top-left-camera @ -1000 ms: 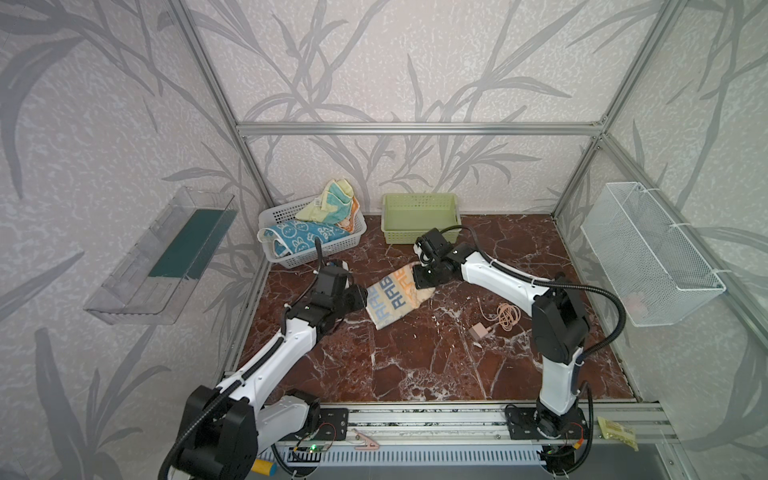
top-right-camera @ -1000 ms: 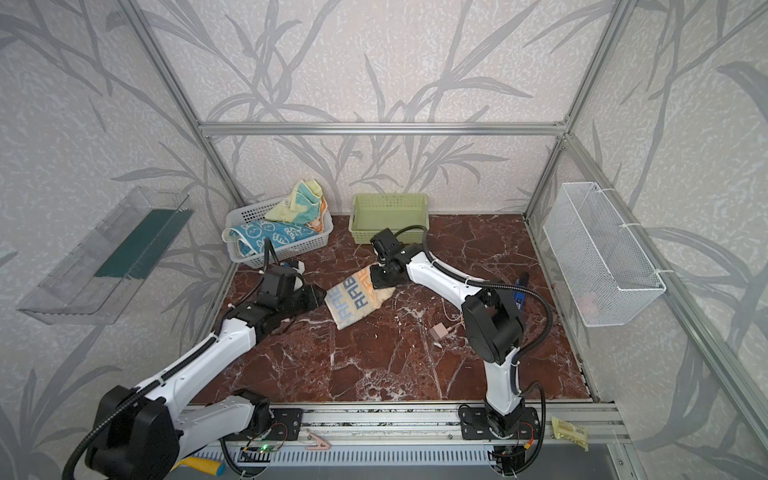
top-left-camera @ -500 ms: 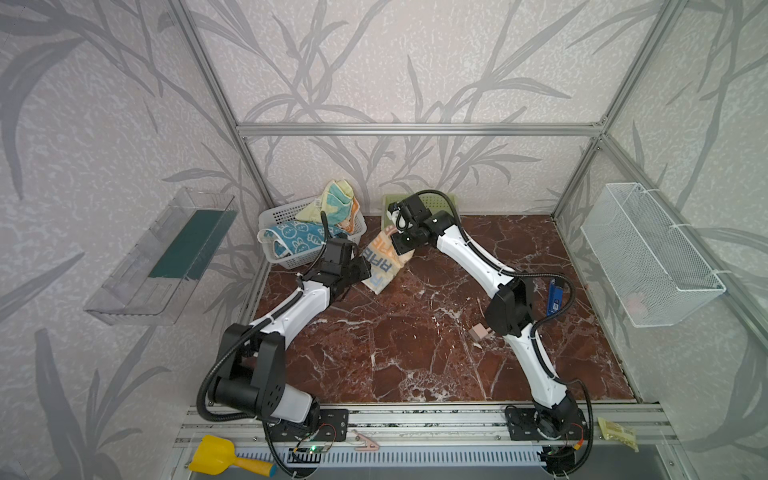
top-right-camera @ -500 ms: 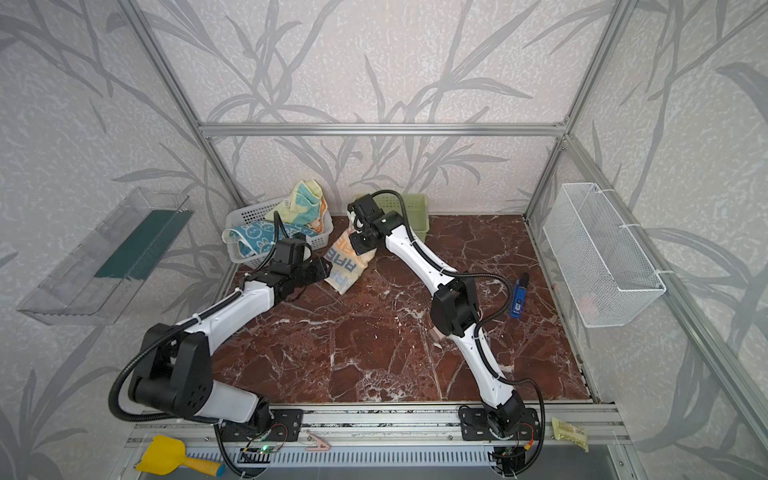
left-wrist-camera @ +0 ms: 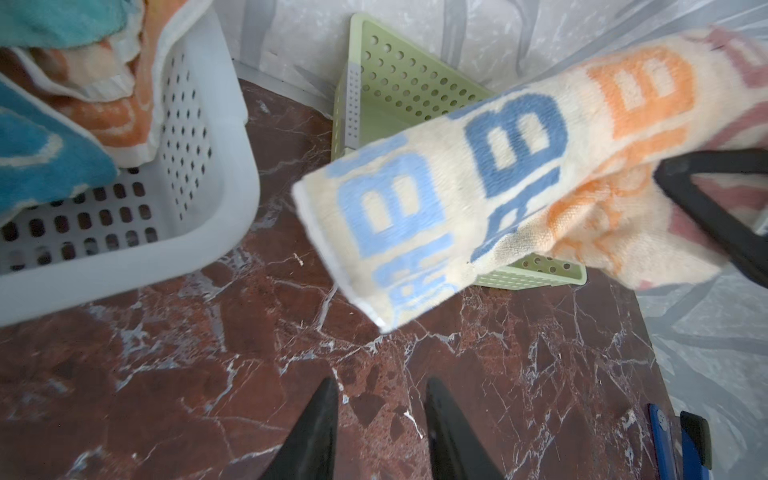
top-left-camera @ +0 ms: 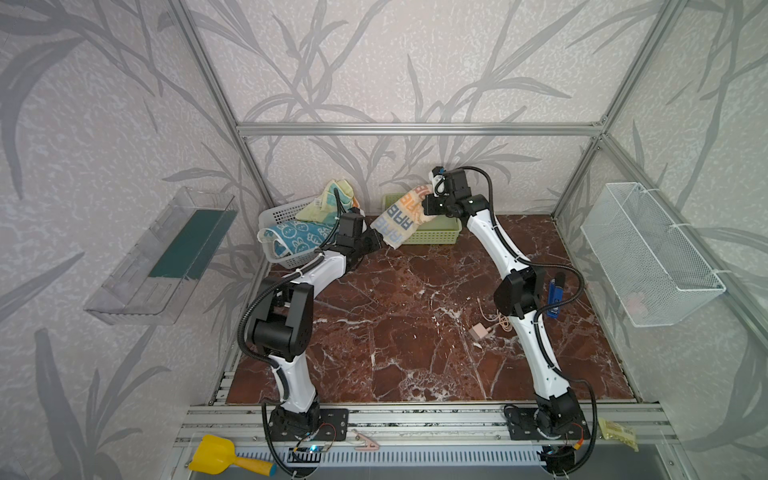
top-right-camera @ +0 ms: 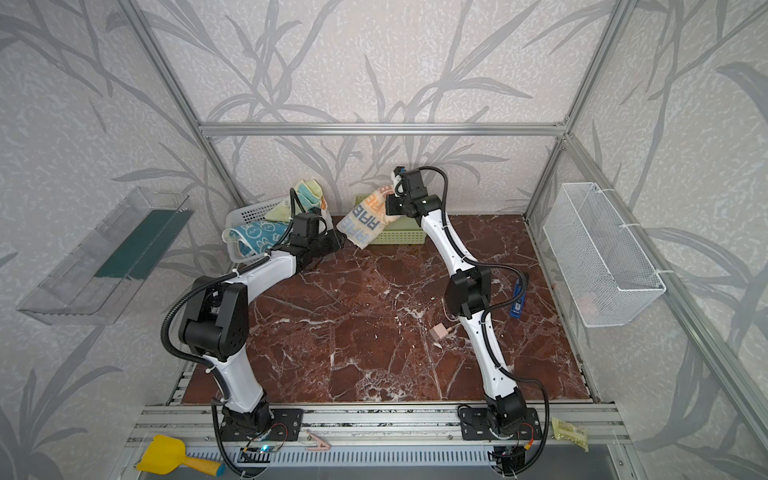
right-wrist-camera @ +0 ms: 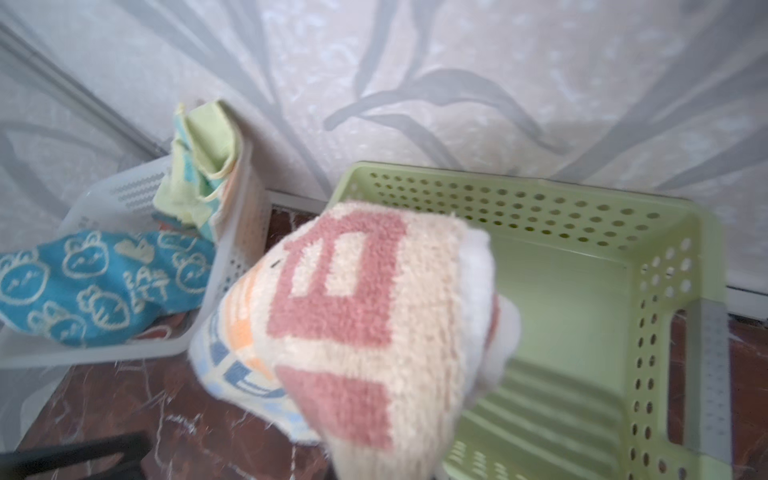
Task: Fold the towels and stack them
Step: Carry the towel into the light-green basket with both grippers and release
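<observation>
Lifted higher, right gripper (top-left-camera: 428, 206) clamps the lettered towel (top-left-camera: 399, 220) (left gripper (left-wrist-camera: 380, 384) parted, empty)

**Obscured and unresolved items**

The fingertips of the right gripper (top-left-camera: 429, 204) are covered by the lettered towel (right-wrist-camera: 365, 316) in the right wrist view, and that cloth is smeared by blur there. Part of the green basket (right-wrist-camera: 519, 183) is masked behind it. The left gripper (left-wrist-camera: 379, 388) is cut off at its base by the frame edge, as is the white basket (left-wrist-camera: 199, 166). The cloths beneath the blue bunny towel (top-left-camera: 297, 241) cannot be counted. A pinkish item (top-left-camera: 635, 300) in the wire basket (top-left-camera: 648, 249) is too small to be identified.
</observation>
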Robot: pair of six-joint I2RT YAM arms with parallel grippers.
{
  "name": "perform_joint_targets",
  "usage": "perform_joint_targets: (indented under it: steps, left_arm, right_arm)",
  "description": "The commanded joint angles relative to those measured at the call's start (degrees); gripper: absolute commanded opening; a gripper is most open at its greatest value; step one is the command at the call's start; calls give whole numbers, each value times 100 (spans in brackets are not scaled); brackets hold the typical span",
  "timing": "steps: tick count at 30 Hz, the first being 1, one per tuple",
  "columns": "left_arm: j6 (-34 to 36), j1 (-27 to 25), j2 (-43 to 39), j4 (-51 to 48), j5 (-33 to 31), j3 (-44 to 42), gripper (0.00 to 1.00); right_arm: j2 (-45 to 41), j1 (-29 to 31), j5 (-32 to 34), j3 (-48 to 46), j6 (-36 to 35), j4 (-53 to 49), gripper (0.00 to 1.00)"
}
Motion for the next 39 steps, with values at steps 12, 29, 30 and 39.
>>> perform_joint_targets:
  steps: [12, 29, 30, 39]
  left_arm:
    - [44, -42, 21, -13, 85, -3, 37]
    - [106, -73, -262, -157, 23, -241, 37]
    - [113, -66, -263, -153, 22, -241, 37]
    - [365, -61, -275, -625, -88, 118, 37]
  right_arm:
    - [644, -440, -376, -338, 257, 158, 0]
    - [271, -858, -94, -136, -618, -1048, 76]
    - [163, -857, -119, -173, -667, -1022, 78]
    - [-311, -858, -37, -36, -795, -1023, 83]
